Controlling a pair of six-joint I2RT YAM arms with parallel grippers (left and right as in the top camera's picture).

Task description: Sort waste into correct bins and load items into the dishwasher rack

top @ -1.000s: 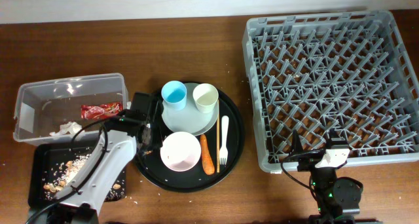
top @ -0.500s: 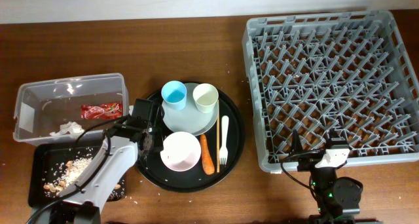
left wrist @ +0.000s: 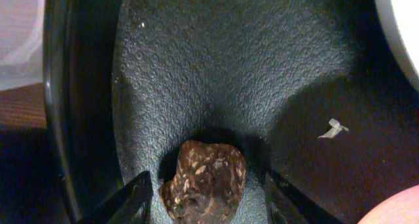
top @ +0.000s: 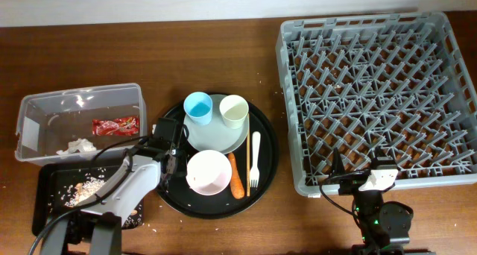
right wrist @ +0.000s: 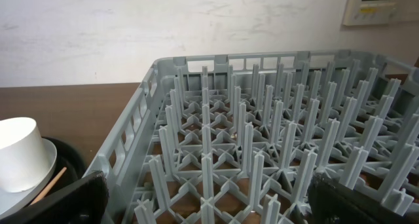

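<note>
My left gripper (top: 168, 164) is open over the left part of the large round black tray (top: 270, 147). In the left wrist view its fingers (left wrist: 206, 201) stand either side of a brown, rice-flecked food lump (left wrist: 204, 181) lying on the tray. The bowl (top: 206, 171), carrot (top: 237, 176), chopsticks (top: 247, 156), fork (top: 255, 159), plate (top: 216, 138), blue cup (top: 198, 106) and cream cup (top: 233, 109) sit on that tray. The clear tub (top: 37, 109) holds the red wrapper (top: 115, 125) and tissue (top: 78, 145). The shallow black tray (top: 43, 182) holds rice scraps (top: 83, 186). My right gripper (top: 358, 185) is open and empty at the rack's (top: 373, 91) front edge.
The right wrist view looks into the rack's upright pegs (right wrist: 262, 152) between its fingers (right wrist: 209, 201), with the cream cup (right wrist: 19, 160) at far left. A small white scrap (left wrist: 334, 127) lies on the round tray near the lump. The tub and the shallow tray stand close to the round tray's left rim.
My left arm has come down over the round tray's left part. The right arm has not moved.
</note>
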